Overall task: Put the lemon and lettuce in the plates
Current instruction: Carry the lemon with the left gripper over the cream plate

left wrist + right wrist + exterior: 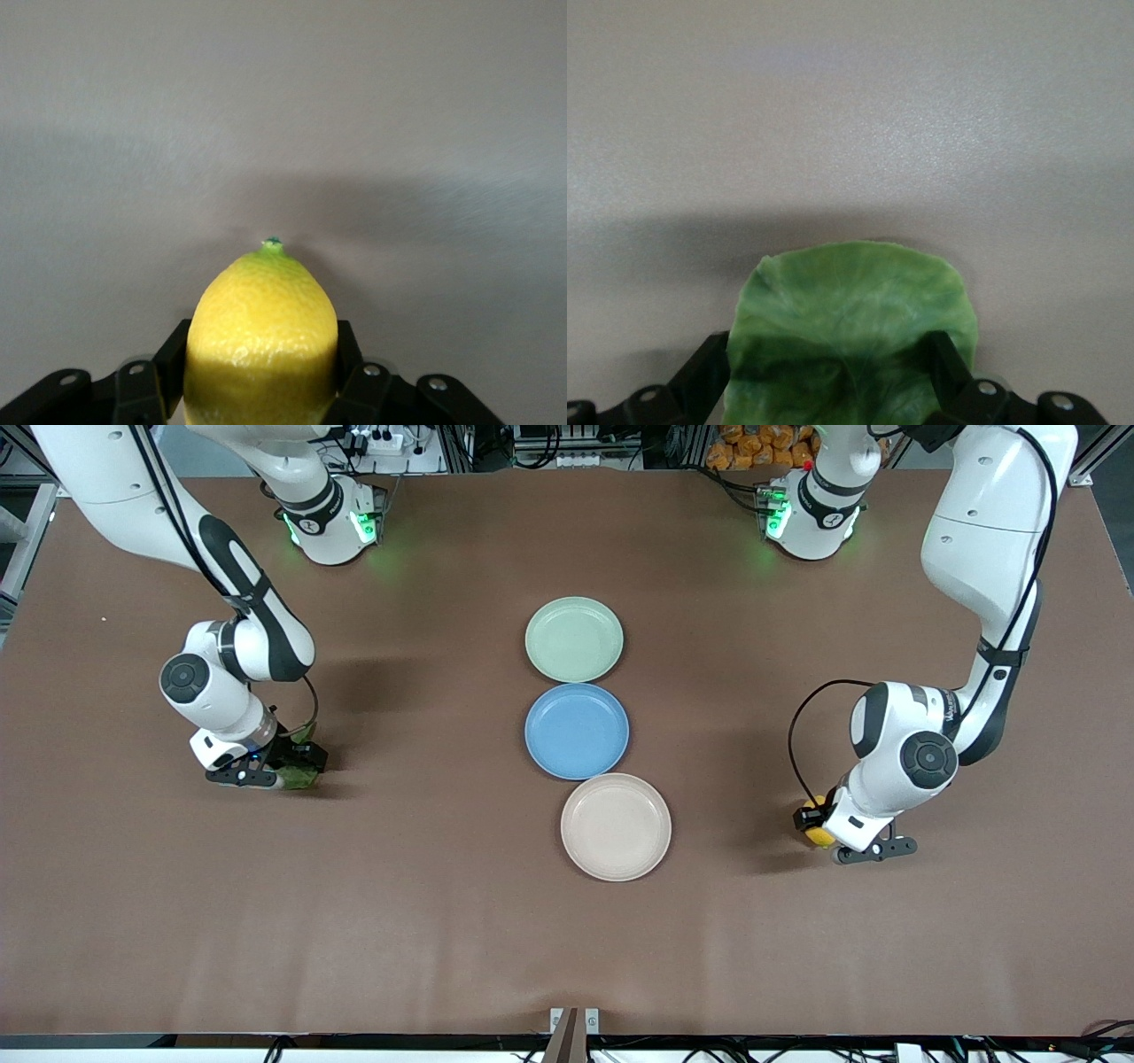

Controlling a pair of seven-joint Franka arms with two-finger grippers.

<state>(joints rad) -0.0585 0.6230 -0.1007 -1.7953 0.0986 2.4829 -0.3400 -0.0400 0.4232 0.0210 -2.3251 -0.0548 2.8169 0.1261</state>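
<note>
The yellow lemon [261,341] sits between the fingers of my left gripper [263,372], which press on both its sides; the gripper is shut on it. In the front view this gripper [819,825] is low at the table toward the left arm's end, with the lemon [820,834] partly hidden. My right gripper [288,772] is low at the table toward the right arm's end. It is open, with its fingers wide apart on either side of the green lettuce [850,336], [299,778]. The pale green plate [574,639] and the beige-white plate [616,826] lie mid-table, both empty.
A blue plate [577,731] lies between the two task plates, touching both, and is empty. Bare brown table [425,921] surrounds the row of plates. The arm bases stand at the table's edge farthest from the front camera.
</note>
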